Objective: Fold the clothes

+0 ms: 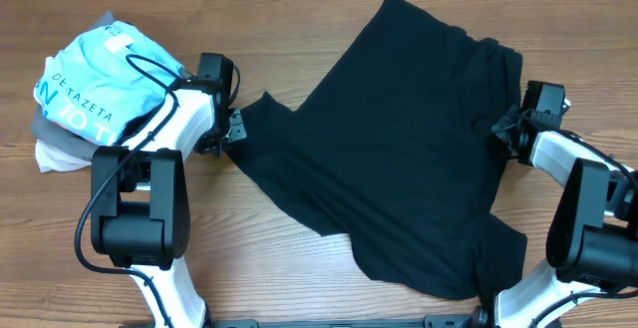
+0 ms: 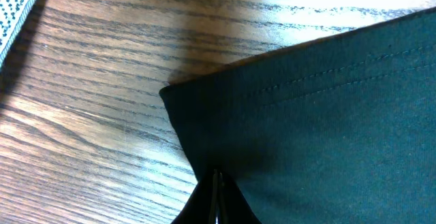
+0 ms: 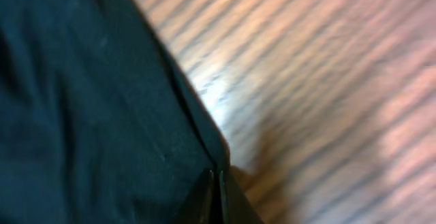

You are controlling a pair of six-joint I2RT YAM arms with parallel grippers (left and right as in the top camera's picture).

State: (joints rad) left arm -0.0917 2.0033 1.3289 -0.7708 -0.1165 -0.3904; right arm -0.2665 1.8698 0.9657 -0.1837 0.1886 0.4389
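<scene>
Left gripper (image 2: 216, 186) jaws pressed together, empty, just above the black shirt (image 1: 399, 149) at its edge just past the left corner. Right gripper (image 3: 218, 183) is clamped on the opposite edge. Shirt lies spread on the table (image 1: 279, 19) between the two arms, long axis diagonal from upper centre to lower right. Each arm is at its near side, so my guess is the fold goes across that axis — one edge carried over to the other. Light blue pile (image 1: 100, 79) sits well to the left
</scene>
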